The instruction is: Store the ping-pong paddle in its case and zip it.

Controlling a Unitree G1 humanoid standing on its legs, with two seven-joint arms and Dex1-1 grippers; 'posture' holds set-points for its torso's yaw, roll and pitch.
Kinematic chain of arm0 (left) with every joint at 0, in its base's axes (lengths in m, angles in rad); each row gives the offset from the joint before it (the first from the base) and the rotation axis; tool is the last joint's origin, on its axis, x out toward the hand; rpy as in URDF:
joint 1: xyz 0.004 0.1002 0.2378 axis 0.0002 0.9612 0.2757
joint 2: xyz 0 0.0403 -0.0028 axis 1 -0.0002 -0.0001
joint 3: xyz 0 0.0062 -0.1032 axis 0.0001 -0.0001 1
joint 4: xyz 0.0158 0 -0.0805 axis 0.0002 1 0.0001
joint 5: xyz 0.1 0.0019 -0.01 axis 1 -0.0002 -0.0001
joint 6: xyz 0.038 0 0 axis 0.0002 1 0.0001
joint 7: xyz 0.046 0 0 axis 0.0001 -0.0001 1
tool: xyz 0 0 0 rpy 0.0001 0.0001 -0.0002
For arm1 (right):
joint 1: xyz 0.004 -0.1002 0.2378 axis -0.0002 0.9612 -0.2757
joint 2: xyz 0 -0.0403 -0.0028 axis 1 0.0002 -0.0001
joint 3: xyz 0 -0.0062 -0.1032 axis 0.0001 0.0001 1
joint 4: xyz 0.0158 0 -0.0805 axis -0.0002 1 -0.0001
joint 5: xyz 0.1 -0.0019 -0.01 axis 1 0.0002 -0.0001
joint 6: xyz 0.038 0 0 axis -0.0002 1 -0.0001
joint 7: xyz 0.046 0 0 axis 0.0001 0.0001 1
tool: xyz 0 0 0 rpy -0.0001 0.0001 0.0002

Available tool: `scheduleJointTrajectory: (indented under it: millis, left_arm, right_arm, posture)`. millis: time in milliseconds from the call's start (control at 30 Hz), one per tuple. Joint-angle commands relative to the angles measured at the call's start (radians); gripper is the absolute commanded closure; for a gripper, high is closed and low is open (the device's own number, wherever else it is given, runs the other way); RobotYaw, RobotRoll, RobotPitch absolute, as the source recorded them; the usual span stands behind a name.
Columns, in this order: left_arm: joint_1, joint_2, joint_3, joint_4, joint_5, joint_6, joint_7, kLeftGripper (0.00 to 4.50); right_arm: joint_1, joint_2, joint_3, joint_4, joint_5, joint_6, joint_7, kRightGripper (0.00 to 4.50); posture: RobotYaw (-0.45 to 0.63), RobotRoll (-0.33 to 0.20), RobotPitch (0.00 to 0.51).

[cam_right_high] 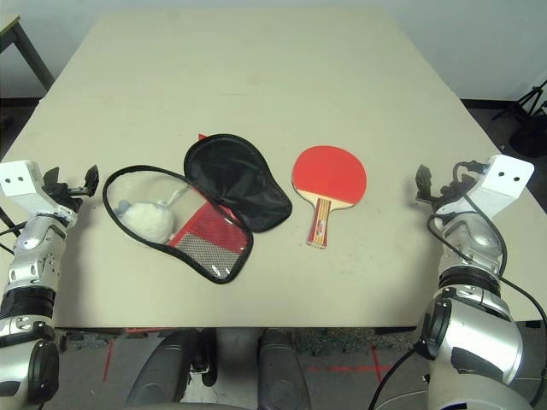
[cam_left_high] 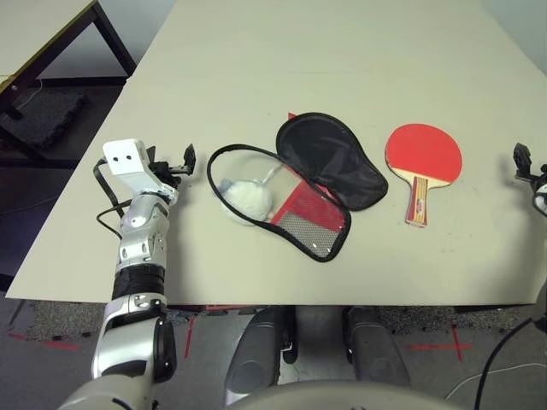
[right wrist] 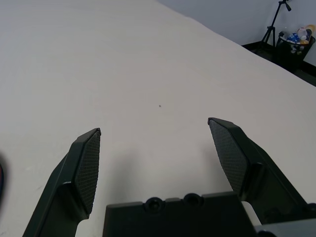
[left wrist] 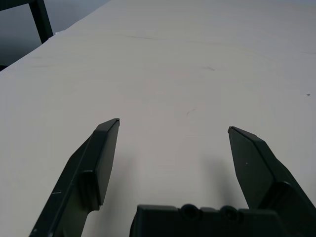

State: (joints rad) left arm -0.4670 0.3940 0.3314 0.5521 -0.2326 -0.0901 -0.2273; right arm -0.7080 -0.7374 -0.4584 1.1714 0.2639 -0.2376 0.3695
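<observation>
The ping-pong paddle (cam_right_high: 329,175) lies flat on the table, red face away from me, striped wooden handle toward me. To its left the case (cam_right_high: 229,181) lies unzipped and spread open, black lining up, with red fabric and a mesh pocket (cam_right_high: 205,241) on its near half. A white-grey plush toy (cam_right_high: 147,217) sits inside the case's left half. My left gripper (cam_right_high: 75,181) hovers open at the table's left, just left of the case, holding nothing. Over at the right, well apart from the paddle, my right gripper (cam_right_high: 429,184) is open and holds nothing.
The beige table (cam_right_high: 256,77) stretches far beyond the objects. A dark-framed second table (cam_left_high: 51,43) stands off to the left. In the right wrist view a tripod (right wrist: 274,22) and a bin (right wrist: 295,42) stand past the table's edge.
</observation>
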Motion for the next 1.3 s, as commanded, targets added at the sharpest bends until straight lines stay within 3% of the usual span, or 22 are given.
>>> scheduleJointTrajectory:
  millis: [33,300,533,633,767,900,1033,1300]
  left_arm:
    - [-0.002,0.0,-0.007,0.018,0.004,0.002,-0.005,0.0]
    - [-0.031,0.0,-0.034,0.042,0.015,0.004,-0.034,0.0]
    - [-0.139,0.086,-0.029,0.035,-0.021,0.055,-0.134,0.0]
    - [-0.181,0.138,-0.042,-0.012,-0.043,0.122,-0.209,0.0]
    - [-0.262,0.208,-0.075,-0.077,-0.075,0.248,-0.333,0.0]
    - [-0.358,0.24,-0.125,-0.097,-0.089,0.345,-0.441,0.0]
    - [-0.442,0.214,-0.169,-0.079,-0.089,0.374,-0.512,0.0]
    - [-0.5,0.126,-0.253,-0.113,-0.119,0.49,-0.635,0.0]
  right_arm:
    - [-0.002,0.006,0.004,0.007,-0.003,-0.005,-0.004,0.01]
    - [-0.005,0.001,0.016,-0.003,-0.014,-0.003,-0.008,0.01]
    - [0.02,0.003,0.025,-0.203,-0.005,0.178,-0.087,0.01]
    - [0.091,0.034,0.01,-0.455,0.037,0.375,-0.149,0.01]
    - [0.183,0.051,0.009,-0.86,0.122,0.778,-0.224,0.01]
    - [0.209,0.08,0.011,-1.156,0.211,1.156,-0.301,0.01]
    - [0.147,0.141,0.027,-1.333,0.254,1.466,-0.369,0.01]
    - [0.041,0.289,0.049,-1.497,0.229,1.848,-0.422,0.01]
  posture:
    - [-0.03,0.0,0.173]
    - [-0.05,0.0,0.169]
    - [-0.07,0.0,0.136]
    - [-0.07,0.0,0.129]
    - [-0.07,0.0,0.122]
    - [-0.1,0.0,0.122]
    - [-0.11,0.0,0.122]
    - [-0.13,0.0,0.125]
